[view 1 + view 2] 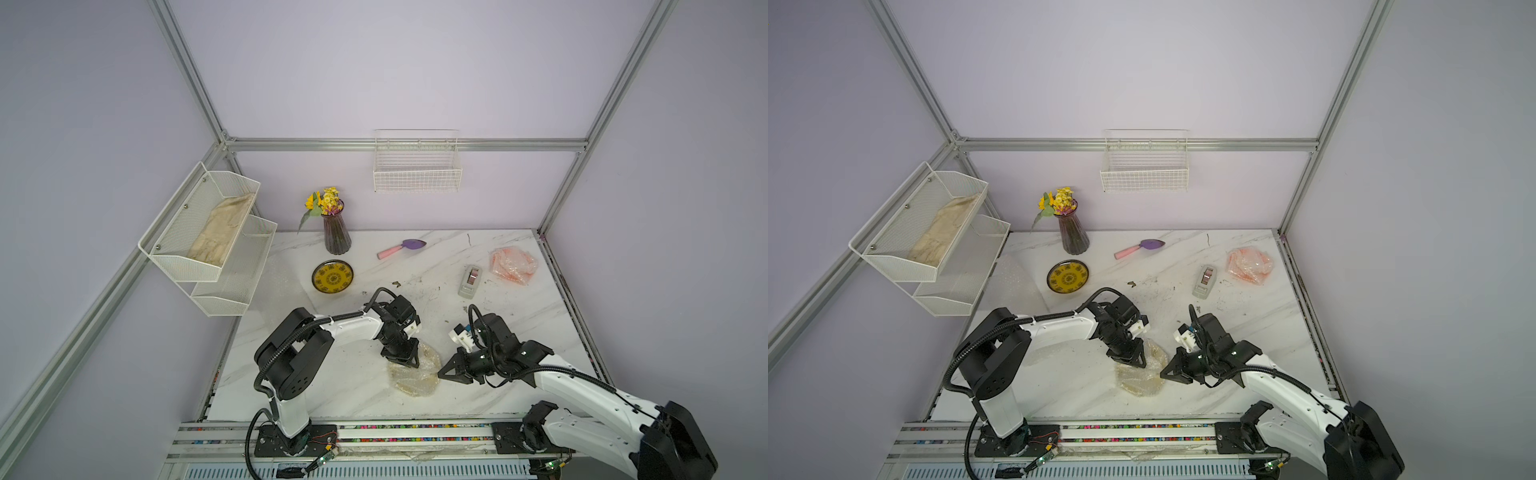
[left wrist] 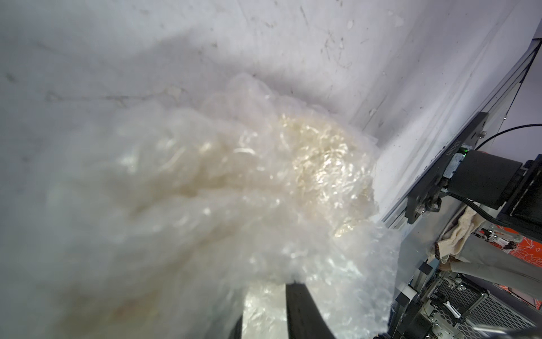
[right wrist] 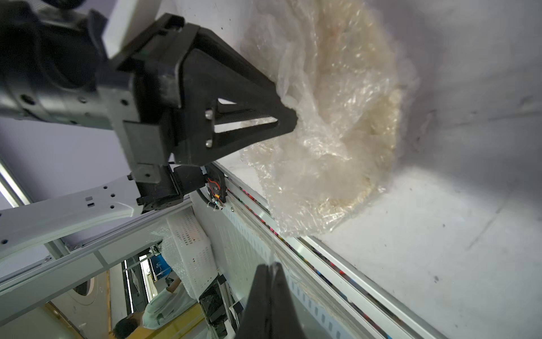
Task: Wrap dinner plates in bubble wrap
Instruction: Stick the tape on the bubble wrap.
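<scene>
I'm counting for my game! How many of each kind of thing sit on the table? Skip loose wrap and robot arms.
Bare plates: 1, the yellow plate
Wrapped bundles: 2, the orange bundle and the cream bundle
Flower vase: 1
Trowel: 1
Tape dispenser: 1
Total: 6

The left gripper [image 1: 404, 364] is pointing down onto the far-left part of the bubble wrap [image 1: 431, 358], its jaws part open. The wrap is covering a cream plate [image 1: 415, 387] that is lying near the front edge of the marble table [image 1: 519, 332]. The right gripper [image 1: 441, 373], jaws together, is moving near the bundle's right edge. Farther back on the left, a yellow plate [image 1: 333, 276] is lying uncovered near a vase [image 1: 336, 237]. A grey tape dispenser [image 1: 470, 281] and a wrapped orange plate [image 1: 512, 264] are sitting near each other at the far right.
</scene>
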Action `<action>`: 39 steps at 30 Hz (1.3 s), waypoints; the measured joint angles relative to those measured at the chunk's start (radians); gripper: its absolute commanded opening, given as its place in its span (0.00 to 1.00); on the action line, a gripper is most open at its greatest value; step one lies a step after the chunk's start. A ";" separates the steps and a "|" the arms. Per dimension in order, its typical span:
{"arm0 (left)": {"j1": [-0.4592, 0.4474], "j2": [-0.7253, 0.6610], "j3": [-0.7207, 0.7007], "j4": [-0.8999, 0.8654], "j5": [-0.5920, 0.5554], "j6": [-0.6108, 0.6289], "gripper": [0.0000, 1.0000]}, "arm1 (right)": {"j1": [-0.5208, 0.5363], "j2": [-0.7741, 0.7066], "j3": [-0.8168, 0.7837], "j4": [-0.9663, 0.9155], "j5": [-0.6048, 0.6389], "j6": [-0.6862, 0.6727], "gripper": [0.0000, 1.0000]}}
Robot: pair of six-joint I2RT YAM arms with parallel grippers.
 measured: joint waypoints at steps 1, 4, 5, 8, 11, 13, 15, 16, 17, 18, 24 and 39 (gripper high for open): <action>-0.001 -0.001 0.000 0.000 0.000 0.000 0.27 | 0.010 0.038 0.000 0.034 0.008 0.003 0.00; -0.001 -0.005 -0.007 0.008 -0.001 0.001 0.27 | 0.021 0.113 0.000 0.113 0.029 0.008 0.00; -0.002 -0.007 -0.009 0.011 -0.002 0.000 0.27 | 0.022 0.136 0.000 0.146 0.032 0.010 0.00; -0.004 -0.010 -0.011 0.014 -0.004 0.000 0.27 | 0.023 0.213 0.000 0.241 0.043 0.019 0.00; -0.006 -0.011 -0.011 0.015 -0.008 0.000 0.27 | 0.023 0.292 0.000 0.319 0.058 0.027 0.00; -0.007 -0.014 -0.014 0.016 -0.010 0.000 0.27 | 0.024 0.330 0.000 0.356 0.070 0.029 0.00; -0.008 -0.018 -0.018 0.021 -0.012 0.000 0.27 | 0.026 0.360 0.000 0.388 0.084 0.028 0.00; -0.009 -0.021 -0.020 0.023 -0.014 0.000 0.27 | 0.026 0.369 0.000 0.397 0.092 0.027 0.00; -0.010 -0.024 -0.022 0.024 -0.016 0.000 0.27 | 0.026 0.379 0.000 0.407 0.098 0.025 0.00; -0.013 -0.027 -0.023 0.024 -0.021 0.000 0.27 | 0.026 0.387 -0.002 0.417 0.101 0.023 0.00; -0.024 -0.065 -0.024 0.011 -0.055 -0.019 0.27 | 0.026 0.407 -0.039 0.495 0.105 0.022 0.00; -0.108 -0.019 -0.024 0.057 -0.023 -0.123 0.21 | 0.028 0.361 -0.080 0.505 0.153 0.114 0.00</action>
